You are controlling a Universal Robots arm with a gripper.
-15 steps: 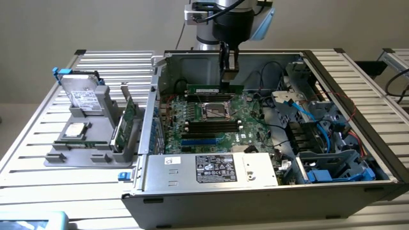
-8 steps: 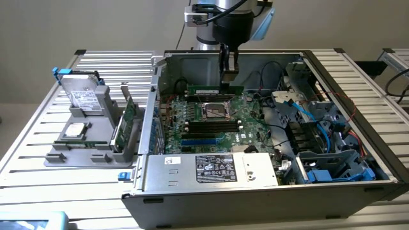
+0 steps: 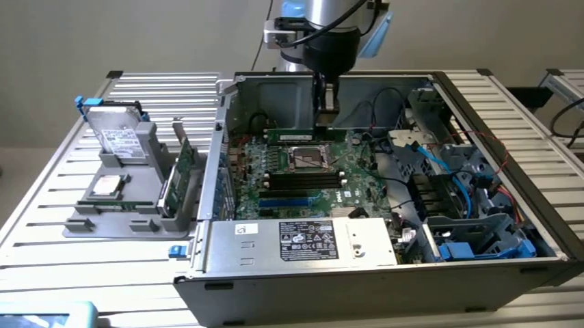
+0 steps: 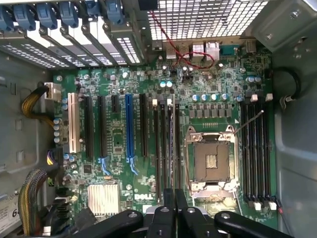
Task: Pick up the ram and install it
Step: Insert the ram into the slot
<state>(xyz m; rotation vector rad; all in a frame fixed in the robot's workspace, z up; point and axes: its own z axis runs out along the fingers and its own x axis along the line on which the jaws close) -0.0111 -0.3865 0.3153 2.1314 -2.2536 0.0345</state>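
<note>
Table (image 3: pixel 55 205) carries the open case (image 3: pixel 301 270), with the motherboard (image 3: pixel 365 160) exposed. The arm reaches down into the case, and the gripper (image 3: pixel 325 115) hangs over the slot bank between the socket (image 3: pixel 310 159) and the blue slot. The claw is closed on the ram (image 3: pixel 290 134), held on edge and lengthwise along the slots (image 4: pixel 162 148). In the wrist view the ram reads as a thin line running out from between the fingers, directly over one slot of that bank. Assessment: pick-up done and alignment looks close. Seating is not confirmed, because whether the ram touches the slot cannot be told
</note>
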